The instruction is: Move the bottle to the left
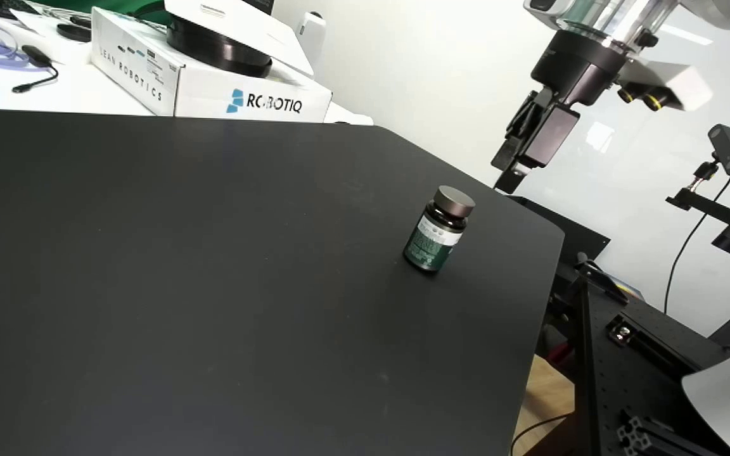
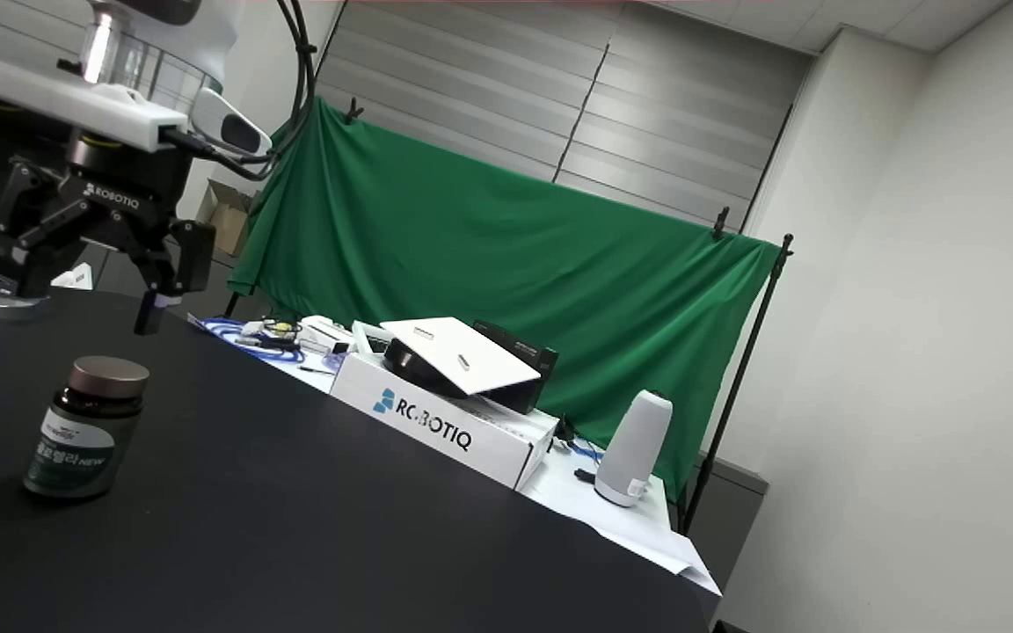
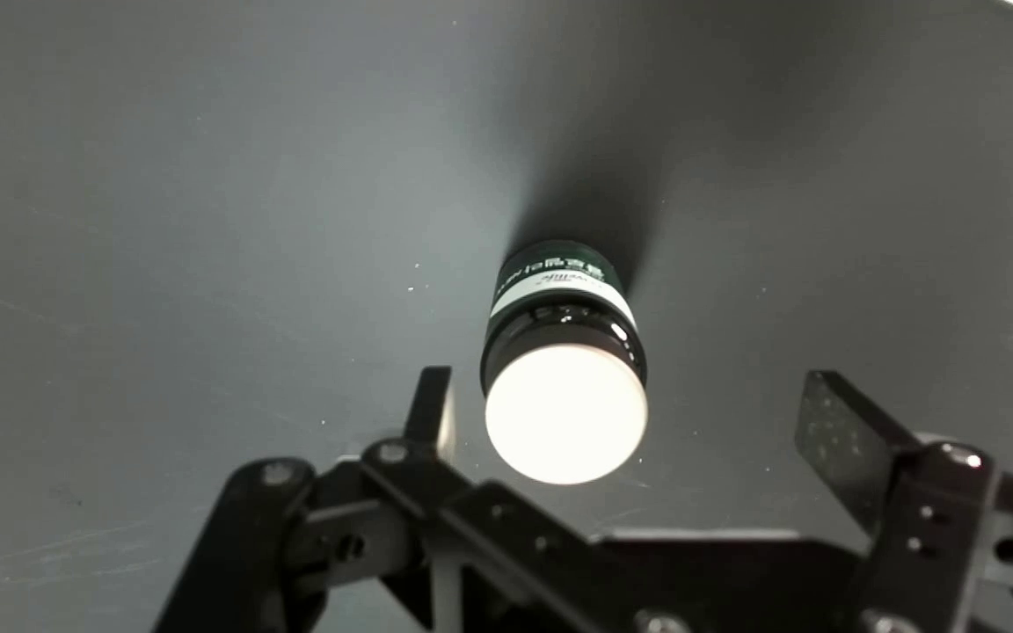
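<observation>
Green cloth [image 2: 506,290] hangs across the back of the room, and a white Robotiq box [image 2: 436,426] sits beyond the far edge of the black table [image 1: 213,285]. Above it the arm [image 2: 203,35] holds the gripper [image 3: 625,409] pointing down, jaws spread wide and well apart from the small dark-green bottle [image 1: 436,239], which stands upright towards the table's right-hand edge in an exterior view
</observation>
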Controlling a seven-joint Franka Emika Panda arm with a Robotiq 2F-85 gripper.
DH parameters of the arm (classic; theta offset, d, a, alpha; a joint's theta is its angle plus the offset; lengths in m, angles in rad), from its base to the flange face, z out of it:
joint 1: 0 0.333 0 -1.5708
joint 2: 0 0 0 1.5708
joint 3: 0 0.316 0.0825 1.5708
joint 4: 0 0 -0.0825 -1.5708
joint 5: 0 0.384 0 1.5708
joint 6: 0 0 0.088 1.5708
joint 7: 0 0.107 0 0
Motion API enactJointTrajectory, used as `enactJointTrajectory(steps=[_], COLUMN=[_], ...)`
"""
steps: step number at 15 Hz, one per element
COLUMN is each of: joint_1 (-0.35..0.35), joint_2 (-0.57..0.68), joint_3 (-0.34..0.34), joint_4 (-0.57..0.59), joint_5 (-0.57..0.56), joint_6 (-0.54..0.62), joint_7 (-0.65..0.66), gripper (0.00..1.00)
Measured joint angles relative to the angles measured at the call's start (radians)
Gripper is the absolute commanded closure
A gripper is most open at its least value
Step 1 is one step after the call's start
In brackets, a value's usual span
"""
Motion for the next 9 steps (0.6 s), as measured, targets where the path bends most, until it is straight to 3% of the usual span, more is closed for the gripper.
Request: enactJointTrajectory(steps=[9], joint_1=[-0.015], joint_2=[0.121], joint_3=[-0.003], joint_4=[0.008], joint_5=[-0.004], joint_6=[0.146], joint_7=[-0.006], gripper=[0.0])
